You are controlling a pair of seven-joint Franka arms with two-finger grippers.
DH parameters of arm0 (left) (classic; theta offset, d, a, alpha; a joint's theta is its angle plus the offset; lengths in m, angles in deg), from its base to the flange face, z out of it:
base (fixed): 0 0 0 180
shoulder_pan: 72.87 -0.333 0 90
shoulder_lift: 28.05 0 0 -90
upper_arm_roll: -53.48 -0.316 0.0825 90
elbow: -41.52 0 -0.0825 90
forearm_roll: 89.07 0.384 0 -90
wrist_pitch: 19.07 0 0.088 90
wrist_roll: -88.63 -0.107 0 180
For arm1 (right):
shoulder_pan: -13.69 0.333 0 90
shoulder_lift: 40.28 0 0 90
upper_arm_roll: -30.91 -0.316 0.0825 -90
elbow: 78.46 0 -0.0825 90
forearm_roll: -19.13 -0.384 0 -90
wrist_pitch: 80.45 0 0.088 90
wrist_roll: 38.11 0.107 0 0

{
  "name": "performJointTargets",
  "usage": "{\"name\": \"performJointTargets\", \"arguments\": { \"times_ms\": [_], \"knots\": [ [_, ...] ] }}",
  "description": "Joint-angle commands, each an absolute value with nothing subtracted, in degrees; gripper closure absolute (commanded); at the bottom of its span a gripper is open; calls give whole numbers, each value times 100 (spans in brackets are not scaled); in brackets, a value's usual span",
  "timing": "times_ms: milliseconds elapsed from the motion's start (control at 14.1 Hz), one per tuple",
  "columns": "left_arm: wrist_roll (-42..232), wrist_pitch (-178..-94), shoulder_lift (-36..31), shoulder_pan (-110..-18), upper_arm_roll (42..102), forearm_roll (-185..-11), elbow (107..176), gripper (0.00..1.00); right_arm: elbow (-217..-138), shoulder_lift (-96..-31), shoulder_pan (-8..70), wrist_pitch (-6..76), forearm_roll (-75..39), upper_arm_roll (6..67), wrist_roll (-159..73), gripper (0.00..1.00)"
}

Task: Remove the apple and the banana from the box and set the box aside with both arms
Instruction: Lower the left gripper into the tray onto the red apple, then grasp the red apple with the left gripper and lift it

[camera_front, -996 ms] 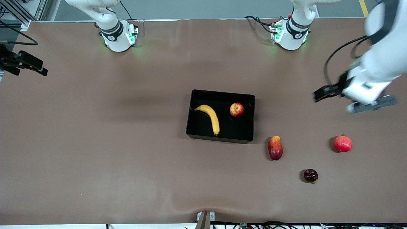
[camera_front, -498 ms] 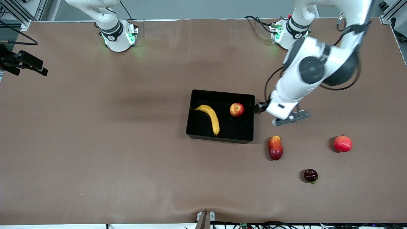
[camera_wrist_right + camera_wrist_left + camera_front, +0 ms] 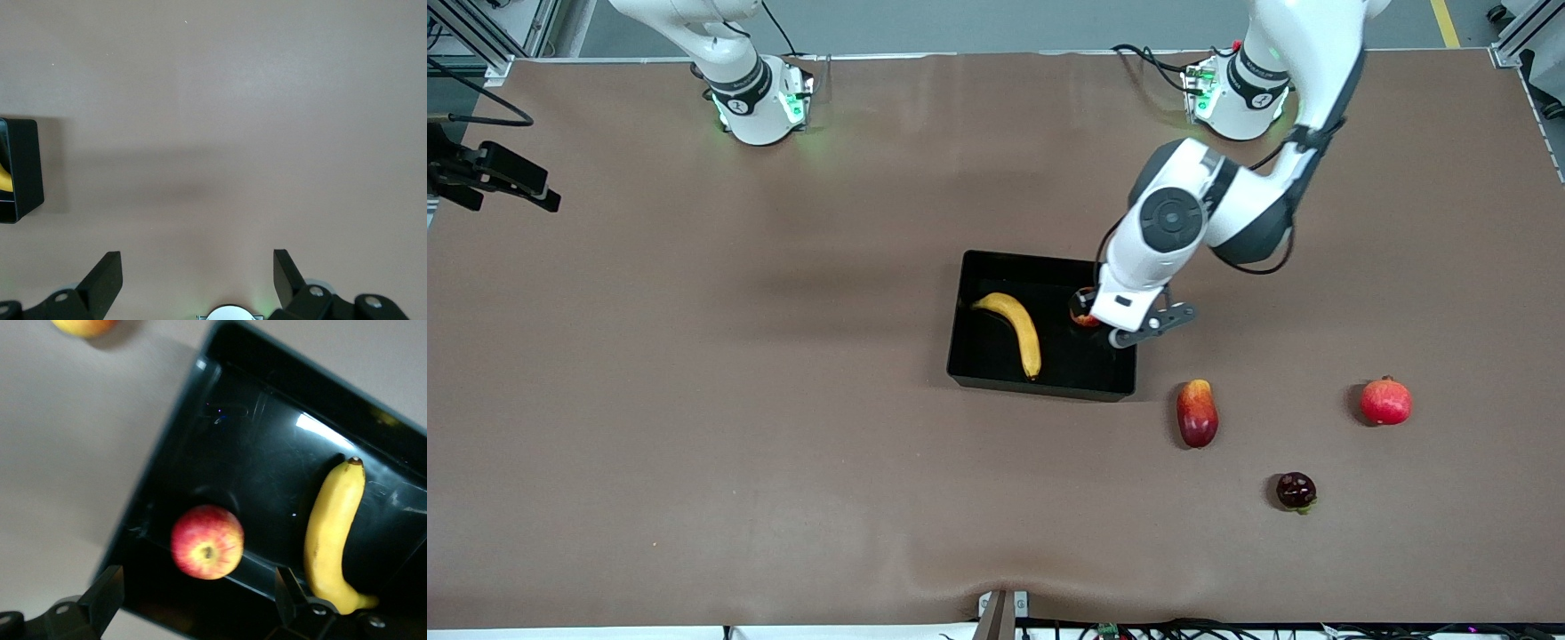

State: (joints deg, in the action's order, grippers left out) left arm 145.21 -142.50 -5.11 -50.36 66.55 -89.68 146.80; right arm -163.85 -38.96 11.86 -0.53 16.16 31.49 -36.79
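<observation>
The black tray [image 3: 1040, 388] lies mid-table, with the yellow banana [image 3: 1014, 331] and the red-and-yellow apple [image 3: 1083, 313] inside it. My left gripper [image 3: 1119, 322] hangs over the tray's end toward the left arm, and its hand partly hides the apple. In the left wrist view the left gripper [image 3: 197, 581] is open and empty. The apple [image 3: 207, 542] shows just past its fingertips, beside the banana [image 3: 332, 527] in the tray [image 3: 167, 460]. My right gripper [image 3: 197, 257] is open and empty. It waits over bare table, with a tray corner [image 3: 23, 170] at the edge of its view.
A red-yellow mango [image 3: 1197, 412] lies just off the tray's near corner, toward the left arm's end. A red pomegranate [image 3: 1385, 401] lies farther toward that end. A dark round fruit [image 3: 1296, 491] lies nearer the front camera. The brown table mat [image 3: 738, 400] spreads toward the right arm's end.
My left arm has swung in from the left arm's end of the table and now hangs over the apple end of the tray. The fruits and tray have not moved.
</observation>
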Motion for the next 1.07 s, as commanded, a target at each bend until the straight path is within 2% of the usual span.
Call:
{"name": "performJointTargets", "arguments": {
  "times_ms": [0, 356, 925, 996],
  "knots": [
    [14839, -14545, -248, -4862, 6604, -8933, 14637, 0, -16274, -3931, 1167, -143, 1588, 3144, -3723, 0],
    [15313, -14668, 236, -4694, 6613, -8388, 14637, 0, -16274, -3931, 1167, -134, 1588, 3144, -3714, 0],
    [15376, -14704, 588, -4677, 6604, -8142, 14655, 0, -16274, -3931, 1167, -126, 1588, 3144, -3705, 0],
    [15376, -14704, 588, -4685, 6604, -8142, 14646, 12, -16274, -3931, 1167, -126, 1588, 3144, -3705, 0]
  ]
}}
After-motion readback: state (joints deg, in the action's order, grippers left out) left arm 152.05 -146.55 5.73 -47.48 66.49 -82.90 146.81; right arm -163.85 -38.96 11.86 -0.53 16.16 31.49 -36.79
